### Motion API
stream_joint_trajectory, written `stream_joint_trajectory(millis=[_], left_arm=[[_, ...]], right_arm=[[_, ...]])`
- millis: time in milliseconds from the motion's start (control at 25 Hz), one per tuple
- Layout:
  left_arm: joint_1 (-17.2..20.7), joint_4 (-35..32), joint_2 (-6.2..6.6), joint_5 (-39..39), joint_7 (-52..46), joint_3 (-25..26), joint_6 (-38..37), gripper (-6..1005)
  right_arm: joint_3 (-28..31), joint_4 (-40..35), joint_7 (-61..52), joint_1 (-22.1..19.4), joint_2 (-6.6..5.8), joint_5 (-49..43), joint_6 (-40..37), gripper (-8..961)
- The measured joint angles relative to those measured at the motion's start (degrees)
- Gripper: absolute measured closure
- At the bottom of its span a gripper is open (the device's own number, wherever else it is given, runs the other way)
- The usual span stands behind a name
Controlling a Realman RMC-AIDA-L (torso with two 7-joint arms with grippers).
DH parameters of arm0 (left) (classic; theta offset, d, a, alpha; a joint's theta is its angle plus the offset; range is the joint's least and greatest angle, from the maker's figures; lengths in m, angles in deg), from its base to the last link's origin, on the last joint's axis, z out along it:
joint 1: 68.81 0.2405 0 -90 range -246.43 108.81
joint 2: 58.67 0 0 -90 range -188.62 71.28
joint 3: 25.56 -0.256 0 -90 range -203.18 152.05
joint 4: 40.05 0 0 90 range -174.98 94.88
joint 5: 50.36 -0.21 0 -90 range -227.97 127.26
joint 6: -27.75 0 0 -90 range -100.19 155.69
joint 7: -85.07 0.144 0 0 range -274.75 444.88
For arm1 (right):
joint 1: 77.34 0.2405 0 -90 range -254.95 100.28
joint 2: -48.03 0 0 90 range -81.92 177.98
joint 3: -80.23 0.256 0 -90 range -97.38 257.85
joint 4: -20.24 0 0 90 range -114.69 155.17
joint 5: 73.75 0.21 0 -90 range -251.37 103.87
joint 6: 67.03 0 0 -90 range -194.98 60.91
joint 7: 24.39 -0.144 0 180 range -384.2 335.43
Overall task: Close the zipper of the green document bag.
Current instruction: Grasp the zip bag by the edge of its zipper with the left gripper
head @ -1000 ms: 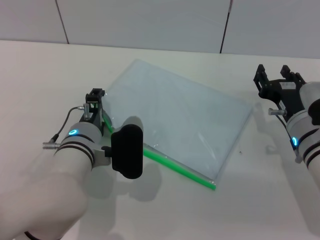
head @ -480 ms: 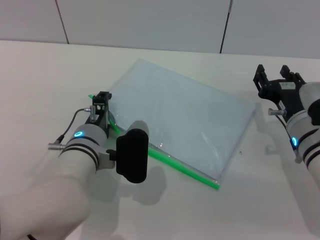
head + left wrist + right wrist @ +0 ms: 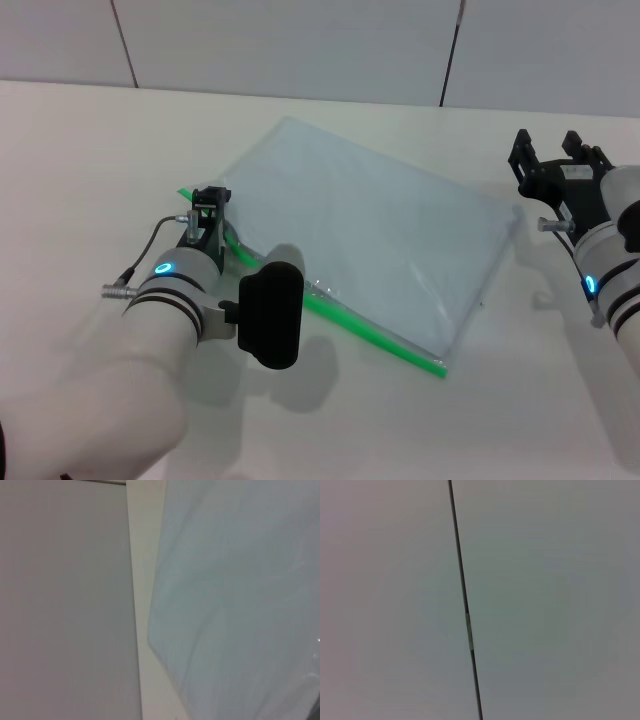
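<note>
The green document bag (image 3: 370, 240) lies flat and slanted on the white table, a pale blue-grey translucent pouch. Its zipper (image 3: 370, 335) is the bright green strip along the near long edge. My left gripper (image 3: 211, 205) sits on the left end of that strip, its fingers about half open around the zipper and closing. A short green stub shows beyond it to the left, and the slider tab is hidden under the fingers. The left wrist view shows the bag's surface (image 3: 235, 605) close up. My right gripper (image 3: 548, 150) hangs open at the far right, apart from the bag.
The white table (image 3: 90, 150) stretches left and in front of the bag. A grey panelled wall (image 3: 300, 45) runs along the table's back edge, and its dark seam (image 3: 467, 620) fills the right wrist view.
My left gripper has slid right along the green strip, uncovering a green stub behind it. The bag has shifted slightly to the right. The right arm has not moved.
</note>
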Motion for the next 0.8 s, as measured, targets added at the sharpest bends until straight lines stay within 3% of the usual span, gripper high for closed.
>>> stream_joint_trajectory(millis=[120, 360, 800], left_arm=[[0.0, -0.3, -0.1, -0.8, -0.3, 0.0, 0.5, 680], [0.6, -1.2, -0.32, -6.4, -4.4, -0.8, 5.0, 851], [0.2, -2.4, -0.28, -5.0, -7.2, 0.0, 6.6, 935]], right_arm=[[0.0, -0.1, 0.0, 0.0, 0.0, 0.0, 0.1, 402], [0.0, -0.5, 0.0, -0.2, 0.0, 0.0, 0.2, 403], [-0.9, -0.7, 0.0, 0.0, 0.0, -0.2, 0.2, 405]])
